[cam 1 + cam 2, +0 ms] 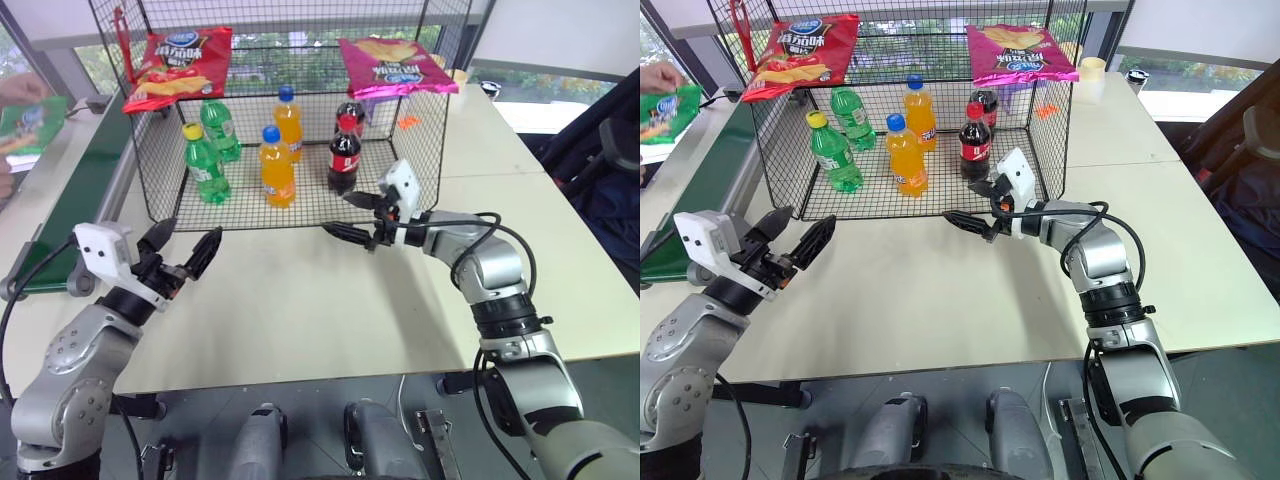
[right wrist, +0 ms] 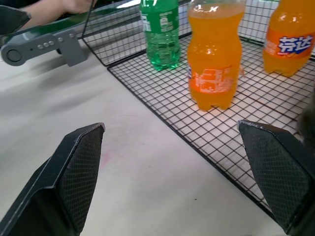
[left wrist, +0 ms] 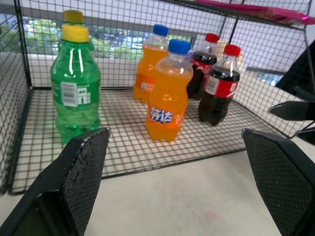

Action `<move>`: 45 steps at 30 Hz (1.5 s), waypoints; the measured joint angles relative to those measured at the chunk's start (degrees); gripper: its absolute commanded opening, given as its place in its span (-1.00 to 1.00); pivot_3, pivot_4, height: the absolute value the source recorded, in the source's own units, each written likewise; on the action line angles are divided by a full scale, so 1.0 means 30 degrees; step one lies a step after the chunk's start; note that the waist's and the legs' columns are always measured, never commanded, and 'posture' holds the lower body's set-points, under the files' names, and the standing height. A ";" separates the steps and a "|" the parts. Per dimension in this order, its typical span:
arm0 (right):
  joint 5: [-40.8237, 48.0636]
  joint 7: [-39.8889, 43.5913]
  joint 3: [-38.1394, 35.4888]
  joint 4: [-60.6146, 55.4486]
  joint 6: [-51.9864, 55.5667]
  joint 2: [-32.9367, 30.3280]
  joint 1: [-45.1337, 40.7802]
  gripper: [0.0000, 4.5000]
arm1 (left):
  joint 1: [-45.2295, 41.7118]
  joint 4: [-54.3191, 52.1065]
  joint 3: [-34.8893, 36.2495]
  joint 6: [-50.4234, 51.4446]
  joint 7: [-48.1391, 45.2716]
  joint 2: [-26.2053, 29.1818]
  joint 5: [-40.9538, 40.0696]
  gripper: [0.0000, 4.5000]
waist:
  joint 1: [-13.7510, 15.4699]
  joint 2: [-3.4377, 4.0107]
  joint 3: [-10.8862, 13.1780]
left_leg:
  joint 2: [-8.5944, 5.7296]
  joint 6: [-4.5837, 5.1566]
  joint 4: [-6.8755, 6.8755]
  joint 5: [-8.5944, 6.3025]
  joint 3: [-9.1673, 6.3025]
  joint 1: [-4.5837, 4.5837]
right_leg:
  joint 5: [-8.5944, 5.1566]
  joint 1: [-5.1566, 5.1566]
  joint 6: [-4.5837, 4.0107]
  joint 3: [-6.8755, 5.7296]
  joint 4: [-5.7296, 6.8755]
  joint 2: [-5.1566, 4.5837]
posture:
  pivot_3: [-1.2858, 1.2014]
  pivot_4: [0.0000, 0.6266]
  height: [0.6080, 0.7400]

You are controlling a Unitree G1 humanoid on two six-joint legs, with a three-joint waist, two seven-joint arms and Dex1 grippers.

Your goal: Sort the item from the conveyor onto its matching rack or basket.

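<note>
Left gripper [image 1: 183,250]: two black fingers spread wide, nothing between them, held over the pale table top just short of the rack's near left corner.
Right gripper [image 1: 352,214]: black fingers likewise fully apart and empty, pointing toward the left gripper along the rack's front edge, close by its near right corner.
Pale table top [image 1: 300,310]: cream, matt surface beneath both grippers; bare between them.
Large black wire-mesh rack [image 1: 300,215]: thin square grid, open at the front, standing on the table just beyond both grippers; a lower floor and an upper shelf.
Green soda bottles [image 1: 205,165]: two, clear green plastic with yellow caps, on the rack floor, nearest the left gripper.
Orange soda bottles [image 1: 277,170]: two, blue caps, upright at the middle of the rack floor, one behind the other.
Dark cola bottles [image 1: 343,158]: two, red caps, upright on the rack floor, just beyond the right gripper.
Red crisp bag [image 1: 178,65]: glossy, lying on the upper shelf, on the left gripper's side.
Pink crisp bag [image 1: 393,65]: glossy, lying on the upper shelf, on the right gripper's side.
Long dark green conveyor belt [image 1: 75,190]: grey metal side rails and end roller, running away past the outer side of the left gripper, alongside the rack.
Glossy green crisp bag [image 1: 660,112]: round blue logo, far up the conveyor, well apart from both grippers, held by a person's hand [image 1: 658,77].
</note>
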 measured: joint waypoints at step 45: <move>0.1417 0.3651 0.2055 -0.1217 0.2540 0.0848 -0.1363 0.98 | 1.0660 0.7023 0.8728 -1.3518 0.5384 0.3755 2.4168 1.00 | -0.0004 0.0009 0.0004 | 0.0036 0.0001 -0.0059 -0.0008 0.0015 -0.0142 | -0.0017 -0.0119 -0.0056 -0.0037 -0.0117 -0.0059 | 0.03 -0.52 1.00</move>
